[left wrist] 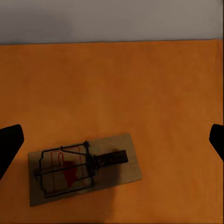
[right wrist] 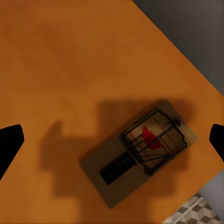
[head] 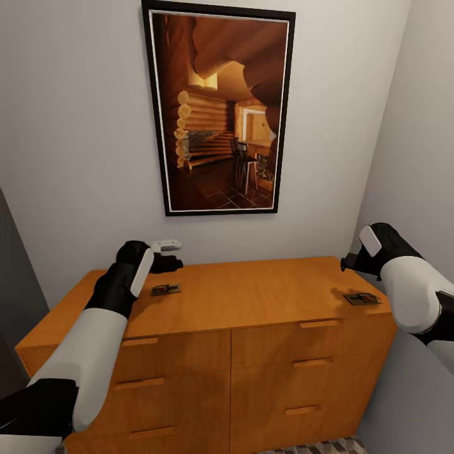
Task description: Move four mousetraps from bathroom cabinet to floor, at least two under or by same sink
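Note:
The orange-brown cabinet point(head: 252, 296) stands against the wall. Two mousetraps lie on its top. One mousetrap point(head: 166, 289) is at the back left, directly below my left gripper point(head: 169, 255). In the left wrist view that trap point(left wrist: 84, 168) lies flat between the wide-apart fingertips point(left wrist: 9, 144), and the gripper point(left wrist: 112, 142) is open above it. A second mousetrap point(head: 362, 298) rests near the right front corner, under my open right gripper point(head: 353, 261). In the right wrist view it point(right wrist: 140, 151) lies diagonally, untouched. The bathroom sink is out of view.
A large framed picture point(head: 221, 110) hangs on the wall above the cabinet. Grey walls close in on the right and left. A strip of cube-patterned bathroom floor point(head: 315, 448) shows at the cabinet's foot, and again past the cabinet's edge point(right wrist: 196, 214).

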